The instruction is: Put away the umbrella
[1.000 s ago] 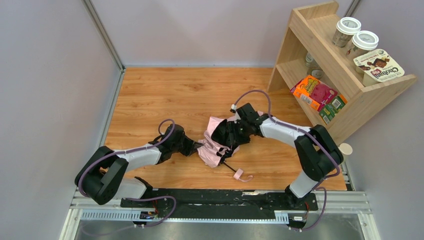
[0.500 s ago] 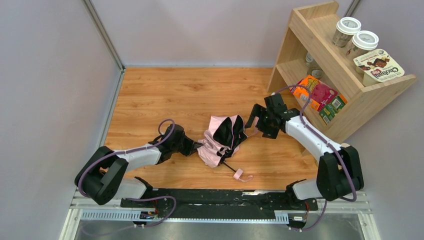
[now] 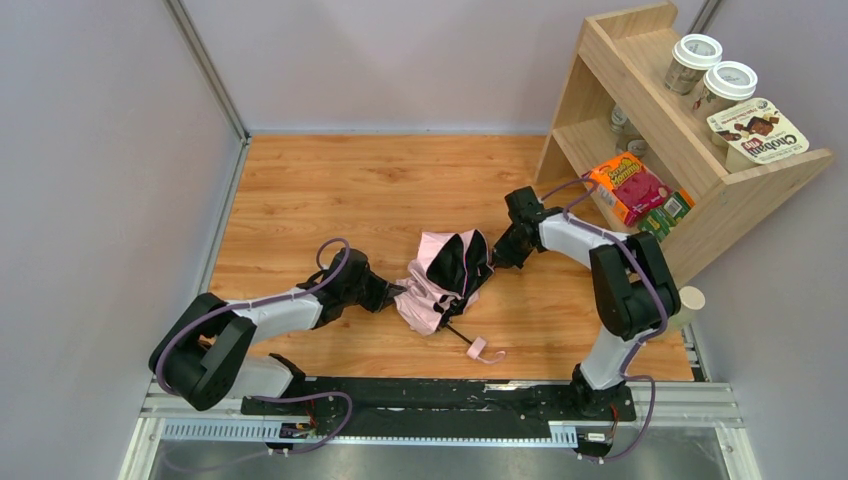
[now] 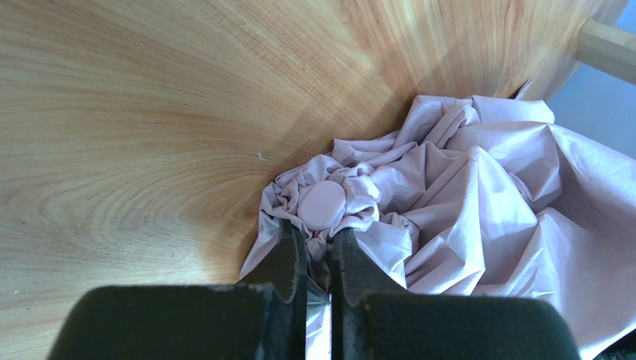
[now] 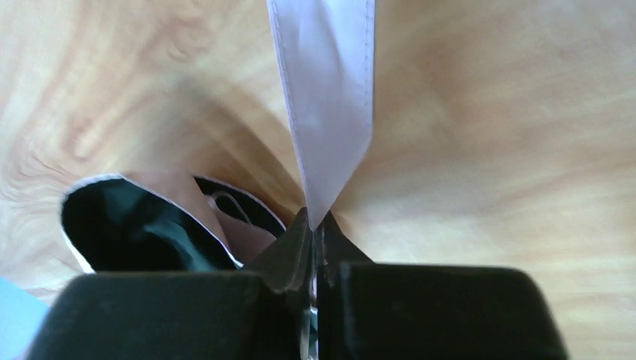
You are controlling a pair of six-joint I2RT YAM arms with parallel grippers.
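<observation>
Nearest us, a small pink loop lies loose on the table at the end of a dark shaft. The left gripper is clamped on bunched fabric just under the round cap. The umbrella sits half-collapsed mid-table, between the arms. Beyond it, the right gripper pinches the flat strap.

We judge both holds thin. A hard tug on the strap could slide cloth out of the left pinch, or swing the right arm into the shelf close behind.

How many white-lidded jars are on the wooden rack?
2 clearly: the far jar at the top tier's end, the near jar beside the Chobani pack. Lower-tier jars are partly hidden.
</observation>
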